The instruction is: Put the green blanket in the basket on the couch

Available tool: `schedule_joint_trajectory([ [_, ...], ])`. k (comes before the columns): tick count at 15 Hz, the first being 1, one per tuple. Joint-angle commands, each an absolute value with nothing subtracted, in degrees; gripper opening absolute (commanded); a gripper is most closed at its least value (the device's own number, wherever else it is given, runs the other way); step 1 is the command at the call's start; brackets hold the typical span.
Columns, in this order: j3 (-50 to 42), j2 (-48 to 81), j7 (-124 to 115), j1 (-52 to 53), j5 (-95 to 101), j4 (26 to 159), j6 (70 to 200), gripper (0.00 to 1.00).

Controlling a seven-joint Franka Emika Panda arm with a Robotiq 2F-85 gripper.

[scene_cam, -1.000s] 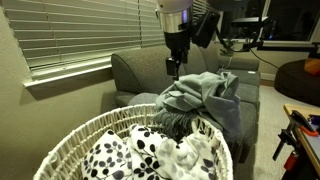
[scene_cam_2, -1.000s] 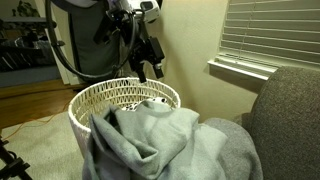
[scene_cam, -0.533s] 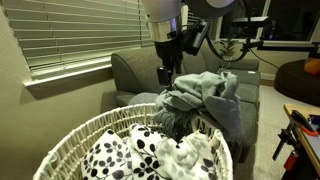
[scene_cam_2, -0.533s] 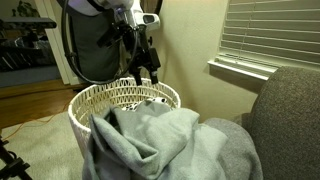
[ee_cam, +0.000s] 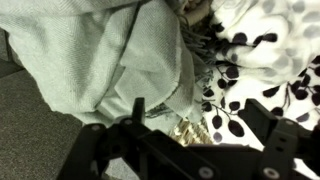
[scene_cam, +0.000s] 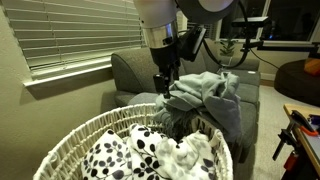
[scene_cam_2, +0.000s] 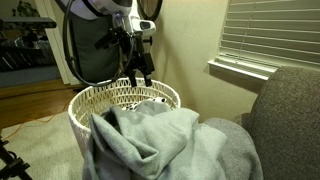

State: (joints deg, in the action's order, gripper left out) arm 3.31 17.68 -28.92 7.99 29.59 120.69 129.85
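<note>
The pale green blanket [scene_cam: 207, 93] lies rumpled on the grey couch [scene_cam: 130, 68], one end hanging over the rim of the white wicker basket [scene_cam: 95, 127]. In an exterior view it fills the foreground [scene_cam_2: 150, 135] in front of the basket [scene_cam_2: 100, 99] and beside the couch [scene_cam_2: 292, 110]. My gripper [scene_cam: 160, 80] is open and empty, hanging just above the blanket's edge near the basket rim [scene_cam_2: 139, 78]. In the wrist view my open fingers [ee_cam: 200, 115] frame the blanket [ee_cam: 100, 50] and a strip of wicker [ee_cam: 186, 129].
A white cloth with black spots [scene_cam: 130, 155] lies inside the basket and also shows in the wrist view [ee_cam: 262, 55]. Window blinds [scene_cam: 70, 35] hang behind the couch. A dark chair [scene_cam_2: 90, 55] and wooden floor [scene_cam_2: 30, 105] lie beyond the basket.
My gripper has come down and shifted along the couch toward the blanket's edge by the basket rim. It stays open. The blanket and basket have not moved.
</note>
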Motion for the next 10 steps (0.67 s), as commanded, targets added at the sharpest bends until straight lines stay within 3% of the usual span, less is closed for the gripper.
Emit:
schedule_joint_trajectory([
  [1, 1.7, 19.5, -28.5, 9.7, 29.2, 120.1, 129.9, 1.00],
  [10, -1.7, 23.0, -30.2, 11.1, 32.7, 120.9, 129.8, 1.00],
])
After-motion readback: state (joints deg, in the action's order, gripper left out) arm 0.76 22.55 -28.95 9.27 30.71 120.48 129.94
